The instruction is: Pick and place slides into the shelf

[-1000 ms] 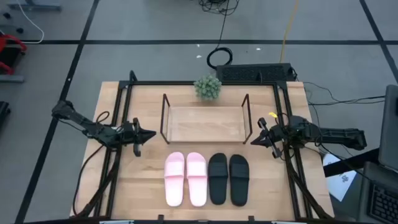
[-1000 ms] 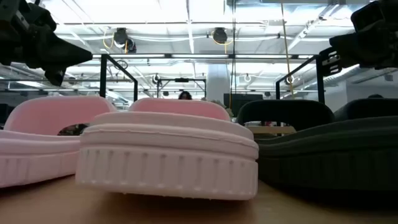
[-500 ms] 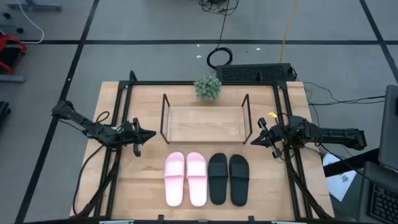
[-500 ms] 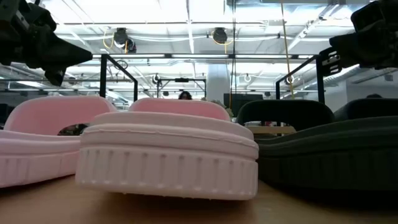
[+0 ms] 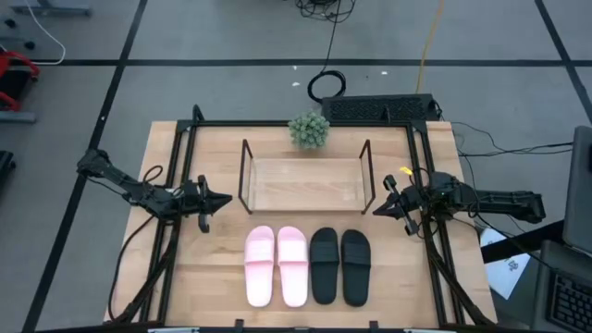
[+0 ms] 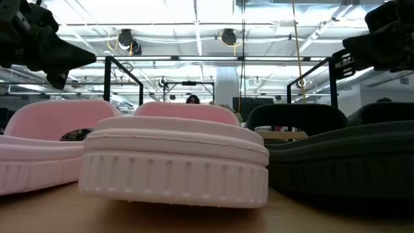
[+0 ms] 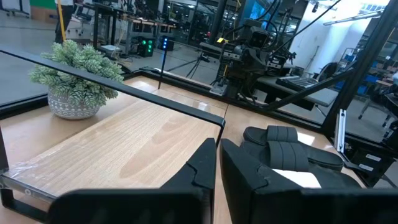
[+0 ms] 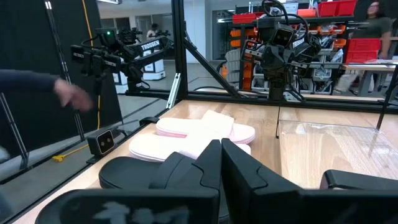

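Observation:
Two light pink slides [image 5: 277, 266] and two black slides [image 5: 339, 266] lie side by side, soles down, on the tabletop near its front edge. The shelf [image 5: 305, 185], a wooden board between black rod frames, stands behind them with nothing on it. My left gripper [image 5: 226, 200] hovers shut, pointing level, off the shelf's left end. My right gripper [image 5: 376, 209] hovers shut off its right end. The left wrist view shows the left gripper [image 7: 218, 149], the shelf board [image 7: 124, 143] and the black slides [image 7: 286, 140]. The right wrist view shows the right gripper [image 8: 221, 152], the pink slides [image 8: 199, 132] and a black slide [image 8: 140, 171].
A small potted plant [image 5: 309, 129] stands behind the shelf's far side. A black metal frame [image 5: 185, 139] runs along the table's sides and back. A person's hand [image 8: 71, 96] shows beyond the table's front in the right wrist view. Bare wood lies between the shelf and the slides.

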`<action>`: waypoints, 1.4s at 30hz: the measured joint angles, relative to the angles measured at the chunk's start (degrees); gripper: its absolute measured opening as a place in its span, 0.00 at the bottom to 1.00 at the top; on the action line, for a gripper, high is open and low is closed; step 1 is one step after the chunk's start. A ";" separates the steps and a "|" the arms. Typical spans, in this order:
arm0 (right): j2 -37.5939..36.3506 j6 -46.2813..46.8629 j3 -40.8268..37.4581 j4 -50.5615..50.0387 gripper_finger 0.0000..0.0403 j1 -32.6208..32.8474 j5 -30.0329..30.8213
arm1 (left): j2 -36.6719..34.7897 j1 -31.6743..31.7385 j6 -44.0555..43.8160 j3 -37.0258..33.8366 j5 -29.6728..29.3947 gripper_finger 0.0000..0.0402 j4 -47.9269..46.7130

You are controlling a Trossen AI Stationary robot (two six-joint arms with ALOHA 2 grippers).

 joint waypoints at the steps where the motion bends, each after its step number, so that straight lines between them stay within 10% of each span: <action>1: 0.02 0.02 0.02 0.00 0.00 0.02 0.00 | 0.02 0.00 0.00 0.00 0.00 0.05 0.01; 42: 0.04 1.44 0.00 21.13 0.00 0.02 2.78 | 0.02 0.02 7.95 0.01 -3.26 0.05 2.29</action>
